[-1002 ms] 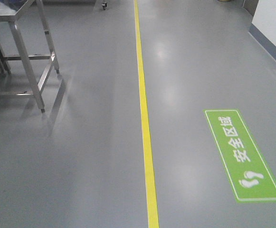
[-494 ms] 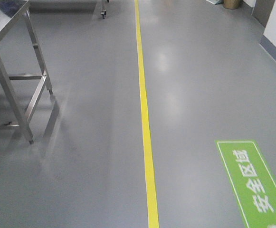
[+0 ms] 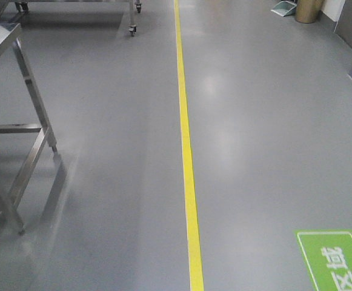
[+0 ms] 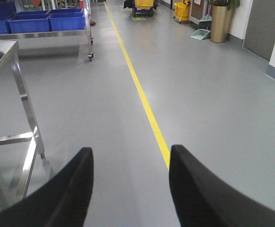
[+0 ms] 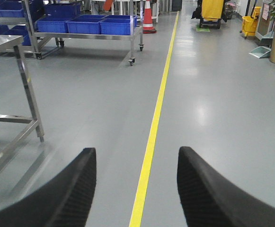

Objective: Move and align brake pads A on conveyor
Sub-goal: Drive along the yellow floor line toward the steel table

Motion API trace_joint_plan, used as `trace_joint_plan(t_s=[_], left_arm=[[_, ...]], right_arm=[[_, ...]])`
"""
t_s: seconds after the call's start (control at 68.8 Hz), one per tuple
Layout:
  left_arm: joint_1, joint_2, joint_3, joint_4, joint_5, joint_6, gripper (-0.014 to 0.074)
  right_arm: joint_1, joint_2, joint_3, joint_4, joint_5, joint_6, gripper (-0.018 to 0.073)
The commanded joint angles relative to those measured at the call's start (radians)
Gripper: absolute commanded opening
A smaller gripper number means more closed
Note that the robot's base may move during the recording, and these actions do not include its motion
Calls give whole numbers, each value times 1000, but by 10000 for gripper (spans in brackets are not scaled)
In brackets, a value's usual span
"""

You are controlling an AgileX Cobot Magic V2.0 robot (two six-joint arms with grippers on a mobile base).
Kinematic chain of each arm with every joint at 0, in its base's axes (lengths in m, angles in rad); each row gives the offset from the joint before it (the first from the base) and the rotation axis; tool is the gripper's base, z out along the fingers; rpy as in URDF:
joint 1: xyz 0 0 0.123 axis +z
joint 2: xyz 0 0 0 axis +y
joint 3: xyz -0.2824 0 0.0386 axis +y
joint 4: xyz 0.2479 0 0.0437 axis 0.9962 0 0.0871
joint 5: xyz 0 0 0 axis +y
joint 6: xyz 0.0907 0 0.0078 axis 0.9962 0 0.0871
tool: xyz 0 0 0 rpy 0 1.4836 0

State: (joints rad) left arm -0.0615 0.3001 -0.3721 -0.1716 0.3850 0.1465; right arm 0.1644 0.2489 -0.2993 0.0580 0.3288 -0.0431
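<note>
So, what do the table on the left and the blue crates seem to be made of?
The shiny silver-grey table with slim legs looks like brushed stainless steel: its legs reflect light. The blue rectangular crates appear to be moulded plastic, matte and evenly coloured.

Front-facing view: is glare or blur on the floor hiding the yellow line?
Front-facing view: soft light glare on the floor right of the yellow line, line crisp; left wrist view: left end effector close, dark, little detail; right wrist view: similar glare patch, background sharp.
</note>
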Motion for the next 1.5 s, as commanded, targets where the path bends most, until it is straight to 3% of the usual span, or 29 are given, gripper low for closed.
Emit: trace_joint_plan(t_s=[0.0,1.482], left_arm=[[0,12,-27,-15,-80,-3,343],[0,12,-27,-15,-80,-3,343]], right_arm=[[0,10,-27,-3,-72,-6,370],[0,10,-27,-3,-72,-6,370]])
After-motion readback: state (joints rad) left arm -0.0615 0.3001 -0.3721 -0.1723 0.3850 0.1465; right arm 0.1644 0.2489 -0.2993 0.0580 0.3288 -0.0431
